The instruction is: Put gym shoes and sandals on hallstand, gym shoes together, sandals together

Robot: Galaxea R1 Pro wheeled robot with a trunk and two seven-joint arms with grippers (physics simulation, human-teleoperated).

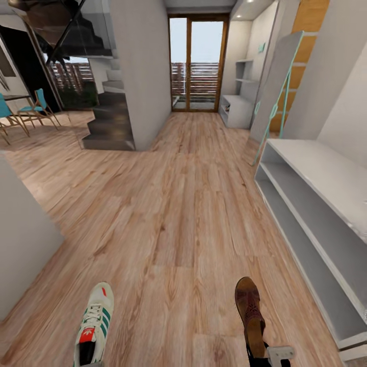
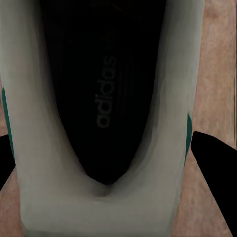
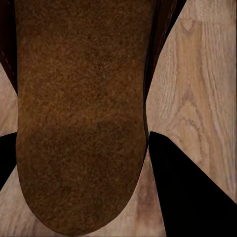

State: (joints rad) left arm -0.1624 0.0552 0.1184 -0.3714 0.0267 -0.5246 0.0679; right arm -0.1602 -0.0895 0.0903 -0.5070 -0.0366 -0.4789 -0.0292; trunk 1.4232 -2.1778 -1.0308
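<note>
Straddling the heel of a sneaker (image 2: 106, 98), the left gripper (image 2: 106, 158) has its dark fingers (image 2: 215, 168) on both sides, apparently clamped; the right gripper (image 3: 84, 163) flanks a sandal (image 1: 250, 311) likewise. Both shoes lie over the floor (image 1: 173, 214), left of the shoe rack (image 1: 316, 204).

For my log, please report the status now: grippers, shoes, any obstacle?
Left gripper around gym shoe heel. Right gripper around sandal heel. Hallstand to the right.

White green-striped gym shoe (image 1: 95, 326), brown sandal (image 1: 250, 312)
</note>
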